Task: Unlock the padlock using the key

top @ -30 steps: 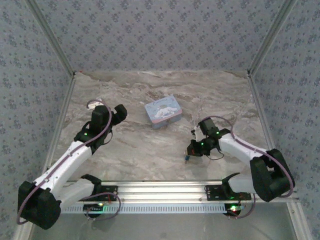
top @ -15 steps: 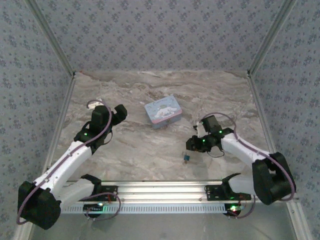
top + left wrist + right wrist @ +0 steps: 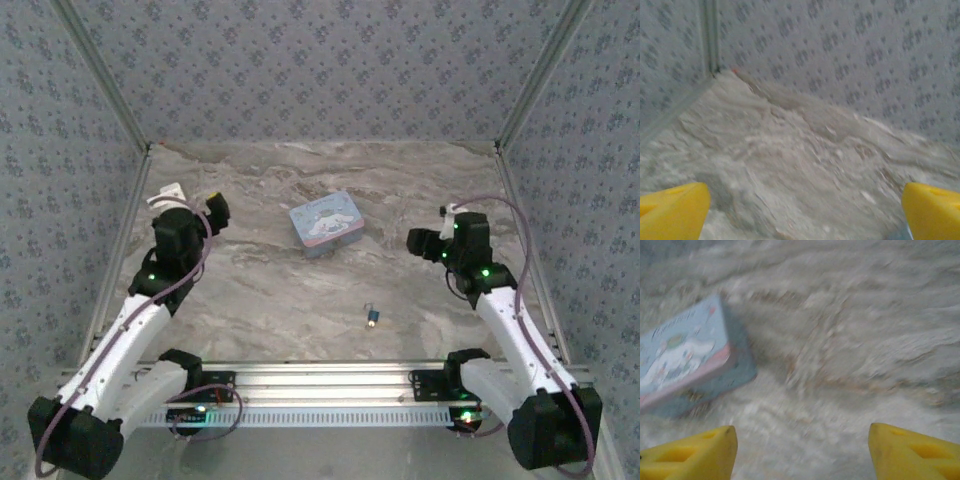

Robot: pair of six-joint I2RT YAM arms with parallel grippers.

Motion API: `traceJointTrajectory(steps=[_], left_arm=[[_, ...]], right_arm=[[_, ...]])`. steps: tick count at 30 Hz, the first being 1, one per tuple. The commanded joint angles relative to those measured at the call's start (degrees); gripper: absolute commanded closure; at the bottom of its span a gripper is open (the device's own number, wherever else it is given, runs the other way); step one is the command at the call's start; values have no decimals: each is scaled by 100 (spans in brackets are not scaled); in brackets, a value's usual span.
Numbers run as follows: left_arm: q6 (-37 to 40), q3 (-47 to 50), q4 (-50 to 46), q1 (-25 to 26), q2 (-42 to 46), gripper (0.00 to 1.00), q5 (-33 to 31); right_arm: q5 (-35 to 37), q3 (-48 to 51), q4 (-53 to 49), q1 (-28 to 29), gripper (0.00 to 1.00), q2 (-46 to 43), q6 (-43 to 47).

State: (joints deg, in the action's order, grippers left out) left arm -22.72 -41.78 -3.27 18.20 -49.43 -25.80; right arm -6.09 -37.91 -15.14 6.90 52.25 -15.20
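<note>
Both my arms reach forward; my left end effector (image 3: 214, 208) and right end effector (image 3: 419, 242) stand with jaws wide apart.

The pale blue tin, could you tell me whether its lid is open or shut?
Shut: the tin sits flat, its printed lid down on the base in the top and right wrist views.

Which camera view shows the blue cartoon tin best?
Top external: the tin lies whole on the table. The right wrist view has it larger but blurred, cut at the left edge. The left wrist view faces the far wall.
</note>
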Motion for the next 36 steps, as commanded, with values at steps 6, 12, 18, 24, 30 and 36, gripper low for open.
traceJointTrajectory(steps=[6,12,18,24,30,36], left_arm=[[1129,761,1088,-700,-15,2,176],[1291,1201,1459,-815,-305,2,170],[1546,1458,1581,-851,-792,2,172],[1737,1722,2045,-965,-1232,2,396],[1980,2008,2743,-1148,-1484,2,820],[2062,2237,3378,-1327,-1742,2,1224]], right_arm=[[1308,1441,2922,-680,0,-60,693],[1496,1647,3514,-838,0,750,872],[1355,2022,4865,-887,0,1663,914],[938,1849,5524,-899,0,2307,1376],[573,1996,6620,-926,0,3118,1658],[430,1564,6288,-994,0,3559,1603]])
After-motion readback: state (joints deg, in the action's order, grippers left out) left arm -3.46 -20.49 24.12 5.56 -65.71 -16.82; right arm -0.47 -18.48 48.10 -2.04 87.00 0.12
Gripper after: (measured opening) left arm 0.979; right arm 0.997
